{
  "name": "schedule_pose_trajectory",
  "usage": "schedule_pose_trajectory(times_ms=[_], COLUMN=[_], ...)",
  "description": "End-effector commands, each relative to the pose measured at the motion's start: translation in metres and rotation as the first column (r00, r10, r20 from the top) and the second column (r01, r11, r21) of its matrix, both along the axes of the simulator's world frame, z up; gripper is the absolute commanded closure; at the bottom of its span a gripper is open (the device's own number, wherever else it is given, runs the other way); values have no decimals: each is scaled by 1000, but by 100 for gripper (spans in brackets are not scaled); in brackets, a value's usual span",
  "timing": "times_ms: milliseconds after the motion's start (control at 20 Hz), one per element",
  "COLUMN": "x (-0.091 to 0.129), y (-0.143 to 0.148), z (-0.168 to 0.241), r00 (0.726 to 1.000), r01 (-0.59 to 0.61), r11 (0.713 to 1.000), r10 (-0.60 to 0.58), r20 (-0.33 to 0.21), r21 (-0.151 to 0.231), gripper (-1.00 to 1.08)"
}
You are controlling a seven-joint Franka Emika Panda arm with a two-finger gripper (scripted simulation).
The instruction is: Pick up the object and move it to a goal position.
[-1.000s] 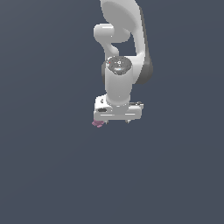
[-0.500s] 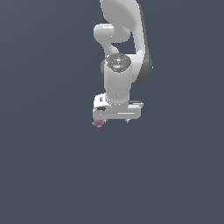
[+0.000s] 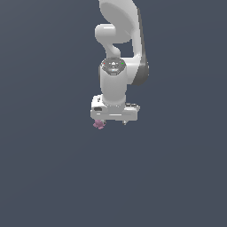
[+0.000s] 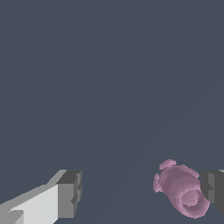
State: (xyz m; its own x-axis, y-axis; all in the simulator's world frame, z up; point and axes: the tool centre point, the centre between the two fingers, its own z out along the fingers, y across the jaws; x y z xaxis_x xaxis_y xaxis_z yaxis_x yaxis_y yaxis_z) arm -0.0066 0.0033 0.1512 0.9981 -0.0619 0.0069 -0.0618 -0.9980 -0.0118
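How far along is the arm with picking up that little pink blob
Done: the gripper is down at the pink blob. In hand: the jaws stand wide open, the blob sitting right beside one finger and far from the other, so nothing is gripped. Left: centre on it, close, lift, and carry it to the goal, which isn't visible.

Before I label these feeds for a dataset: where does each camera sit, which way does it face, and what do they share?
Exterior view: off the arm, facing the arm and the gripper above a plain grey ground; the blob sits under one end.
Wrist view: on the wrist, looking past the fingers at the ground; the blob lies against one finger.
Shared: the gripper, the blob, the ground.
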Motion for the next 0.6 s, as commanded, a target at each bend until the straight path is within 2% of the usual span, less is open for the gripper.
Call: schedule_pose_trajectory(times_ms=[0, 200, 550], x=[-8, -28, -64], y=[-11, -34, -71], z=[-8, -25, -51], r00=[999, 987, 939], r01=[50, 162, 345], r11=[999, 987, 939], r10=[-50, -162, -345], r20=[-2, -5, -8], r21=[0, -1, -7], gripper=[-92, -92, -92])
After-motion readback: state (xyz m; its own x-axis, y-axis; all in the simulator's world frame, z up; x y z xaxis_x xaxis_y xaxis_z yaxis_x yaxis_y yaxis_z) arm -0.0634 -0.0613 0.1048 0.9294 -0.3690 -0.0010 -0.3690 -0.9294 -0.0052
